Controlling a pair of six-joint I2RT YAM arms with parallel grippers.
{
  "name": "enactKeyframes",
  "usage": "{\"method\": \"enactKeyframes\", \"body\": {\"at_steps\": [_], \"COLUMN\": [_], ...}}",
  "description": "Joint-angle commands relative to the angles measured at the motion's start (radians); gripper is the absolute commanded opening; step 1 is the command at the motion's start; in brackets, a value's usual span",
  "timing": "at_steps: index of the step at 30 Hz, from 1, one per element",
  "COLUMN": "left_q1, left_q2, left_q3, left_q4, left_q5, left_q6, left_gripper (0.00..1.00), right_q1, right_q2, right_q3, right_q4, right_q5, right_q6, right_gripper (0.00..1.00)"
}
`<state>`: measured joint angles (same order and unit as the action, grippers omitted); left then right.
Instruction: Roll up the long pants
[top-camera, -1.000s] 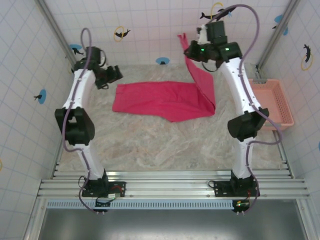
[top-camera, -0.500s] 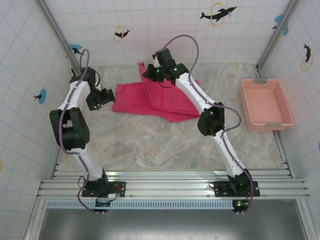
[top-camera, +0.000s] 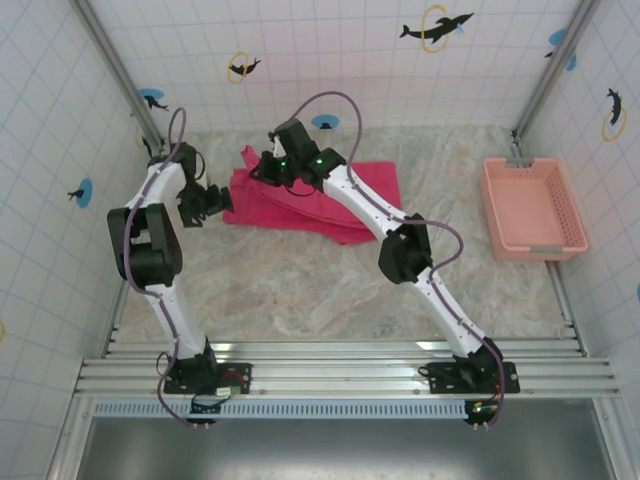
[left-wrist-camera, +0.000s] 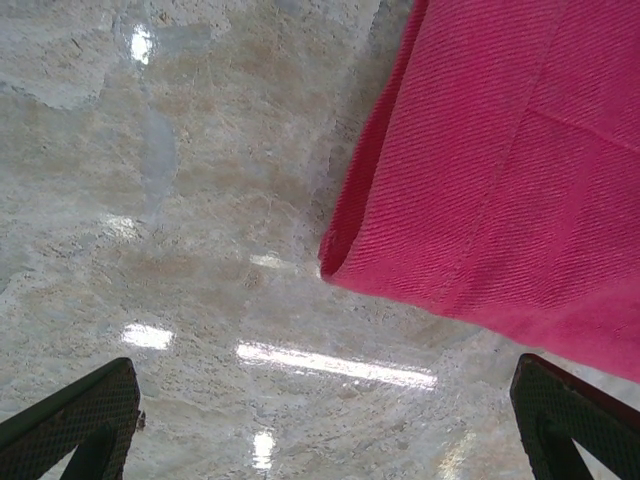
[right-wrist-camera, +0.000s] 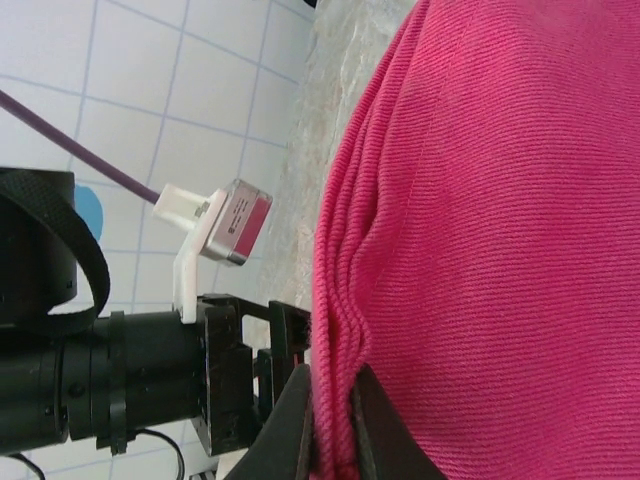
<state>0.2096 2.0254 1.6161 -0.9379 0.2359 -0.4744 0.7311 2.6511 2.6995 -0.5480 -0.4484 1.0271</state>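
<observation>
Right gripper (right-wrist-camera: 332, 440) pinches the pants (top-camera: 265, 207).
The pants lie folded near the table's (top-camera: 300, 290) far edge, left of centre; the left gripper (top-camera: 215, 200), jaws wide and empty, is just beside their left end.

The long pants (top-camera: 275, 212) lie on the tabletop (top-camera: 300, 290), far and left of centre. The left pincer (top-camera: 215, 203) sits just left of them, the right pincer (top-camera: 262, 170) at their left end. The basket (top-camera: 545, 250) stands well apart at right.

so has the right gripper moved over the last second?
Yes. The right gripper, shut on the long pants, has swung left, away from the pink basket, folding the cloth over.
</observation>
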Motion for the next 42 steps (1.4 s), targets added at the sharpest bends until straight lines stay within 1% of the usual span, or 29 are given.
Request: {"method": "enactKeyframes", "body": {"at_steps": [1, 2, 3, 4, 5, 6, 8, 9, 10, 12, 16, 20, 23, 25, 27, 29, 31, 33, 37, 39, 42], "left_q1": [0.010, 0.008, 0.009, 0.009, 0.010, 0.013, 0.016, 0.019, 0.022, 0.026, 0.029, 0.011, -0.037, -0.080, -0.126, -0.174, -0.221, -0.261, -0.316, -0.328, -0.337], "left_q2": [0.031, 0.036, 0.039, 0.040, 0.040, 0.039, 0.035, 0.031, 0.027, 0.017, -0.018, -0.065, -0.073, -0.057, -0.038, -0.015, 0.019, 0.056, 0.099, 0.105, 0.113], "left_q3": [0.055, 0.064, 0.069, 0.074, 0.078, 0.081, 0.083, 0.084, 0.084, 0.085, 0.093, 0.097, 0.114, 0.129, 0.133, 0.133, 0.137, 0.143, 0.141, 0.132, 0.118], "left_q4": [-0.032, -0.039, -0.044, -0.049, -0.056, -0.060, -0.069, -0.076, -0.080, -0.088, -0.098, -0.073, -0.060, -0.054, -0.040, -0.018, -0.005, 0.003, 0.008, 0.010, 0.009], "left_q5": [0.014, 0.013, 0.013, 0.010, 0.008, 0.004, 0.000, -0.005, -0.010, -0.027, -0.087, -0.092, -0.118, -0.124, -0.116, -0.104, -0.082, -0.057, -0.041, -0.047, -0.046], "left_q6": [0.009, 0.011, 0.014, 0.016, 0.019, 0.023, 0.029, 0.034, 0.040, 0.055, 0.104, 0.112, 0.095, 0.060, 0.019, -0.027, -0.070, -0.102, -0.144, -0.149, -0.160], "left_gripper": [0.97, 0.98, 0.97, 0.97, 0.98, 0.97, 0.97, 0.97, 0.97, 0.97, 0.97, 0.97, 0.98, 0.98, 0.98, 0.98, 0.98, 0.98, 0.98, 0.97, 0.98], "right_q1": [0.029, 0.036, 0.041, 0.044, 0.047, 0.048, 0.043, 0.038, 0.028, -0.001, -0.108, -0.239, -0.342, -0.408, -0.454, -0.492, -0.520, -0.533, -0.535, -0.533, -0.533], "right_q2": [0.051, 0.066, 0.081, 0.101, 0.118, 0.132, 0.156, 0.161, 0.157, 0.118, -0.040, -0.195, -0.301, -0.384, -0.467, -0.524, -0.547, -0.546, -0.517, -0.492, -0.449], "right_q3": [0.016, 0.016, 0.016, 0.021, 0.024, 0.024, 0.026, 0.031, 0.048, 0.069, 0.051, 0.004, -0.078, -0.214, -0.395, -0.565, -0.699, -0.785, -0.898, -0.925, -0.941], "right_q4": [0.051, 0.061, 0.083, 0.106, 0.125, 0.159, 0.236, 0.274, 0.271, 0.243, 0.036, -0.212, -0.472, -0.576, -0.586, -0.544, -0.502, -0.472, -0.418, -0.407, -0.372], "right_q5": [-0.025, -0.020, -0.026, -0.031, -0.039, -0.054, -0.086, -0.103, -0.104, -0.094, -0.028, 0.038, 0.162, 0.232, 0.278, 0.275, 0.251, 0.254, 0.243, 0.244, 0.203], "right_q6": [0.028, 0.038, 0.053, 0.082, 0.105, 0.126, 0.189, 0.215, 0.216, 0.172, -0.014, -0.245, -0.421, -0.517, -0.570, -0.586, -0.587, -0.588, -0.610, -0.615, -0.622], "right_gripper": [0.07, 0.08, 0.16, 0.31, 0.38, 0.43, 0.58, 0.62, 0.64, 0.66, 0.70, 0.74, 0.75, 0.77, 0.78, 0.79, 0.79, 0.79, 0.79, 0.79, 0.79]}}
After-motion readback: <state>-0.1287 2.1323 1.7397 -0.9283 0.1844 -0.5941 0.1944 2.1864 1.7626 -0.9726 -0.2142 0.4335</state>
